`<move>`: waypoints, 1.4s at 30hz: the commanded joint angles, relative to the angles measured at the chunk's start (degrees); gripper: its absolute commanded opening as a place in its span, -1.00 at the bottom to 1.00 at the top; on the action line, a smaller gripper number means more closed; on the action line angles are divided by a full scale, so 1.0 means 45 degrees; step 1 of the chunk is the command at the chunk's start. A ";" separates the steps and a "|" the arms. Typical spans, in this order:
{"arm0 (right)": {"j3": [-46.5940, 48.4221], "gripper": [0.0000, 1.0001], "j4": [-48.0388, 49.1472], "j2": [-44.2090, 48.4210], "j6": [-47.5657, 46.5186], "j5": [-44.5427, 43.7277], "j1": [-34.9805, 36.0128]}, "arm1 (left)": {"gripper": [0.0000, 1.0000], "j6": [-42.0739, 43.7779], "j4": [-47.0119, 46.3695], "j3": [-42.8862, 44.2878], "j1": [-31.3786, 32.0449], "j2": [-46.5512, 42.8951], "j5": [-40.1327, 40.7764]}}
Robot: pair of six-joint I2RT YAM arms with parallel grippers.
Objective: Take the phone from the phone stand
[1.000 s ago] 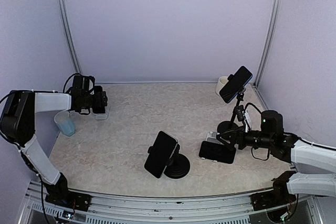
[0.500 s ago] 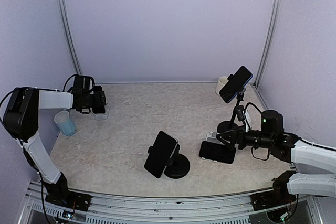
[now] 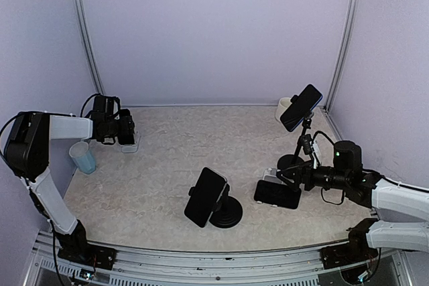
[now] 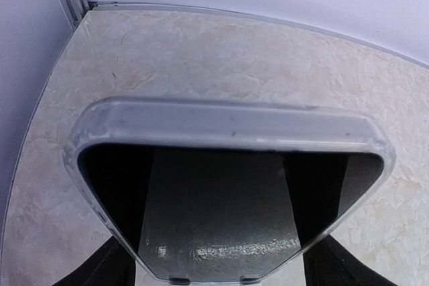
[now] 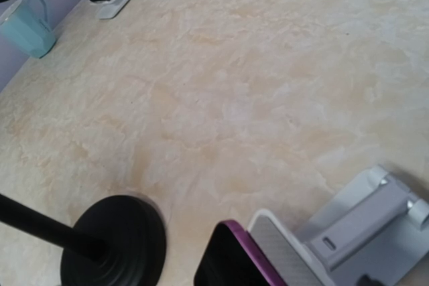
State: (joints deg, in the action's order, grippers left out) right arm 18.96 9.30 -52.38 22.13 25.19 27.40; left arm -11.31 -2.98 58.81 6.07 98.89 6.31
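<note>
My left gripper at the far left is shut on a phone in a clear case, held across its width just above a small white stand. In the left wrist view the phone fills the frame, and my dark fingers show at its lower corners. My right gripper is at the top edge of a black, purple-rimmed phone that leans at a white stand. This phone and its stand show in the right wrist view. The right fingers are hidden.
A black phone sits on a round black stand mid-table. Another phone is clamped on a tripod whose black base is by my right gripper. A blue cup stands at the left and a white cup at the back right.
My left gripper has shifted slightly right onto the clear-cased phone and its forearm has straightened a little. The right arm and its phone have not moved.
</note>
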 commanded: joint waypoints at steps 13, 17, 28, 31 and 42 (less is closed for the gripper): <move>-0.0046 0.83 0.0394 0.0110 0.0103 0.0007 0.0162 | 0.26 0.0188 0.0607 0.0675 -0.0090 -0.1711 -0.0123; -0.0033 0.84 0.0428 0.0119 0.0141 0.0075 0.0162 | 0.20 0.0035 0.1597 0.1240 -0.0106 -0.2011 -0.0244; -0.0072 0.83 0.0642 0.0040 0.0161 0.0217 0.0162 | 0.11 -0.0718 0.5999 0.1610 0.0260 -0.2929 -0.0837; -0.0128 0.83 0.0841 -0.0027 0.0231 0.0297 0.0163 | 0.07 -0.0962 0.6777 0.0964 0.0454 -0.3258 -0.0815; -0.0148 0.83 0.1312 -0.0413 0.0196 0.0808 0.0162 | 0.05 -0.0633 0.8704 -0.0690 0.0756 -0.2630 -0.0595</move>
State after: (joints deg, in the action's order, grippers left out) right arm 18.68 12.91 -53.04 23.11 27.14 27.40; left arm -14.92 33.74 56.23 8.78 86.00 3.20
